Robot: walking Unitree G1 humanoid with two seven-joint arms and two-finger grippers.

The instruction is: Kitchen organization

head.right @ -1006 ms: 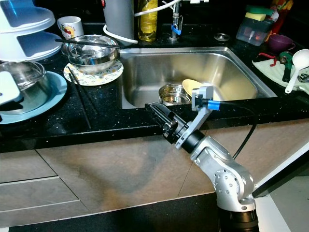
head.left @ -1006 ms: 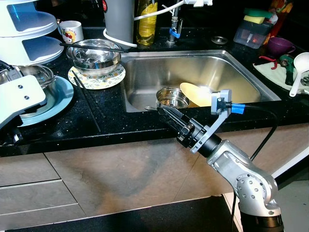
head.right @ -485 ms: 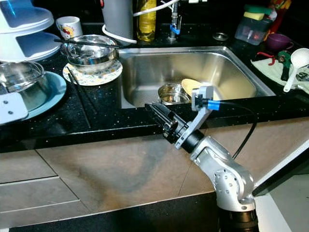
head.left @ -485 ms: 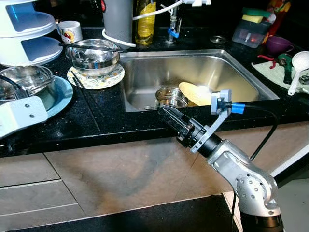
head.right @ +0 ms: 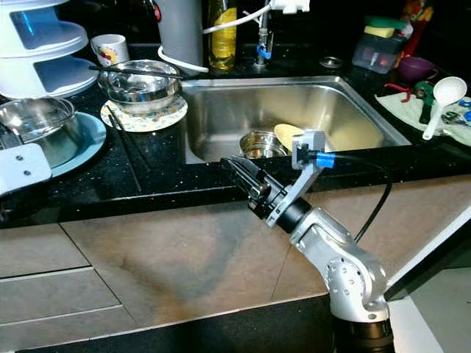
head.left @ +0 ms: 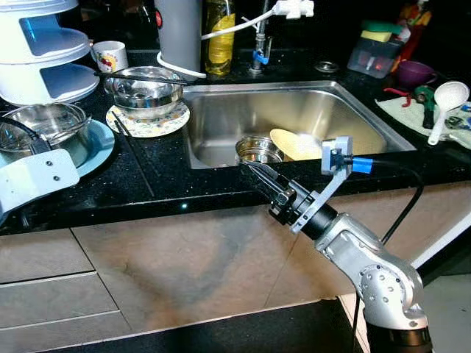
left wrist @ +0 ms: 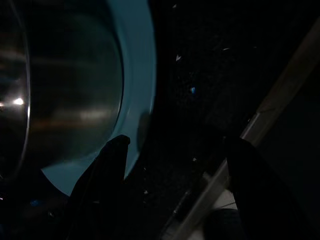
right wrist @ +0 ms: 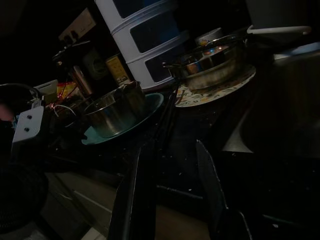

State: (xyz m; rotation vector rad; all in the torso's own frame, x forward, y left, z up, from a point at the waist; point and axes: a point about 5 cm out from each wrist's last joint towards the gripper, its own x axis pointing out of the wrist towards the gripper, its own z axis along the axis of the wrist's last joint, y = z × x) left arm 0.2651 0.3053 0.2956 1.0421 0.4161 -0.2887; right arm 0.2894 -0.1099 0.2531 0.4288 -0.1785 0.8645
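Note:
My right gripper [head.left: 255, 171] hangs open and empty just over the black counter's edge, near the sink's front rim [head.left: 221, 163]. In the sink lie a small steel pot [head.left: 258, 149] and a yellow plate [head.left: 294, 143]. My left gripper [left wrist: 175, 185] is open over the counter beside the rim of a blue plate [left wrist: 137, 90]; its white wrist bracket [head.left: 29, 176] is at the far left. That blue plate [head.left: 103, 143] carries a steel pot [head.left: 44, 129]. A steel bowl [head.left: 147, 90] with chopsticks [head.left: 140, 73] across it rests on a patterned plate [head.left: 147, 121].
Loose chopsticks [head.left: 136, 158] lie on the counter left of the sink. A white tiered rack [head.left: 40, 51], a mug [head.left: 110, 55], a grey cylinder [head.left: 179, 33] and an oil bottle [head.left: 221, 37] line the back. A white ladle [head.left: 441, 103] and purple cup [head.left: 416, 71] sit right.
The camera has shifted slightly. My left wrist has dropped from over the blue plate toward the counter's front edge. The right gripper has stayed in place, open.

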